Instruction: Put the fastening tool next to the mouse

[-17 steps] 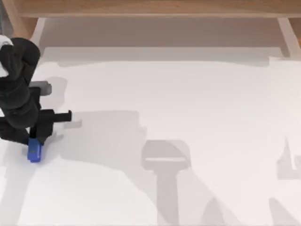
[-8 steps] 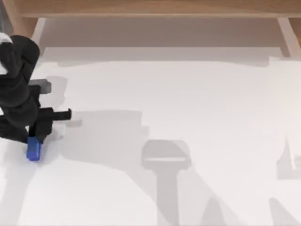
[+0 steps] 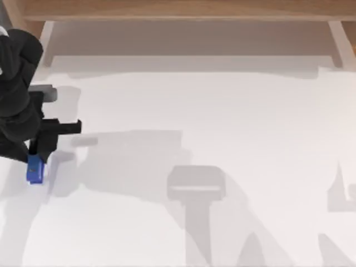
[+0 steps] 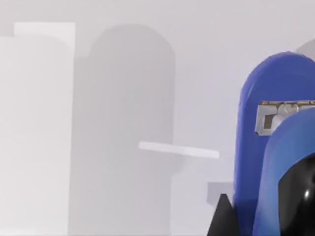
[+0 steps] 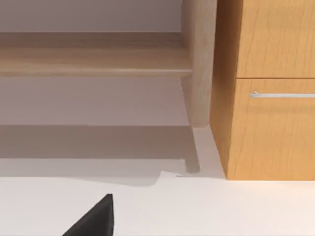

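Stapler: the small blue stapler [image 3: 35, 169] sits at the far left of the table [image 3: 222, 111], its free end sticking out from under the arm toward the near edge. In the left wrist view the stapler [image 4: 275, 147] is close up, blue body with a pale metal mark on its front and a glossy black part nearest the camera.

Left gripper: the left gripper [image 3: 39, 151] is directly over the stapler's hidden end, clamped on it as far as I can judge. A dark finger tip [image 4: 220, 219] shows right beside the blue body in the wrist view, and the stapler lines up lengthwise with the arm.

Why held this way: gripping one end along the long axis leaves the other end free and visible, which should make it easier to set the stapler down flat beside something. Whether it is lifted clear of the table I cannot tell for sure; a soft shadow beside it suggests it may be.

Mouse: the drop-off spot cannot be fixed from these views.

Right arm: parked off the right side; its wrist camera looks across the table edge at a wooden cabinet [image 5: 273, 98] with a drawer handle [image 5: 283, 95], and whether its fingers are apart or together cannot be told.

Far side: a wooden rail [image 3: 178, 10] runs along the back of the table.
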